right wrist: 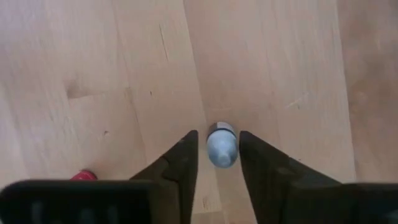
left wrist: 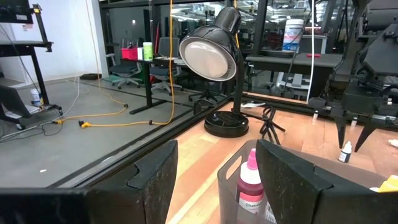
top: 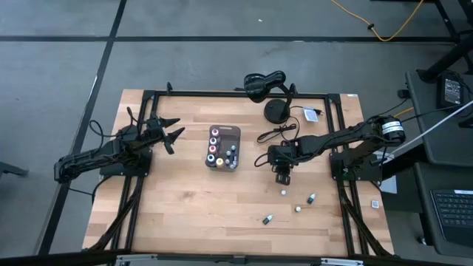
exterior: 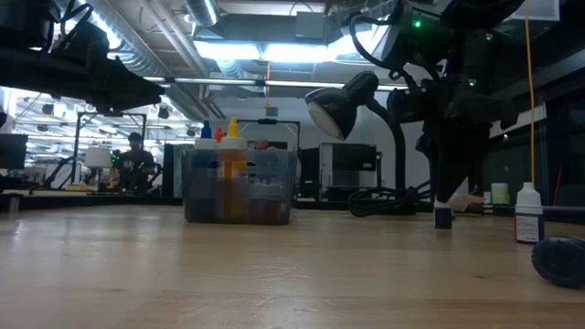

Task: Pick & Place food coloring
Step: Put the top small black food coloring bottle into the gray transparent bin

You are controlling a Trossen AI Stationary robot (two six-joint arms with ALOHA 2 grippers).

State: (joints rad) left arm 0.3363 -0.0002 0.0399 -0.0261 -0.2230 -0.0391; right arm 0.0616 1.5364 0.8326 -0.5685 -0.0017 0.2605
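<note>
Item: small dropper bottle (right wrist: pixel 221 144), pale cap, standing upright on the bare wooden table (right wrist: pixel 124 68) right of the tray. It sits directly between my right gripper (right wrist: pixel 219 152) fingers, cap pointing up at the wrist camera, so its long axis runs vertical and in line with my approach. The fingers flank it closely with a thin gap showing on each side; I judge they are not yet pinching it.

Other bottles: three more loose on the table nearer the front edge, the closest (top: pixel 283 192) just beyond the gripper.

Tray (top: pixel 224 134): grey, mid-table, already holding several bottles.

Left gripper (top: pixel 168 131): spread, empty, hanging left of the tray, well apart from this bottle. The right arm is nearer.
</note>
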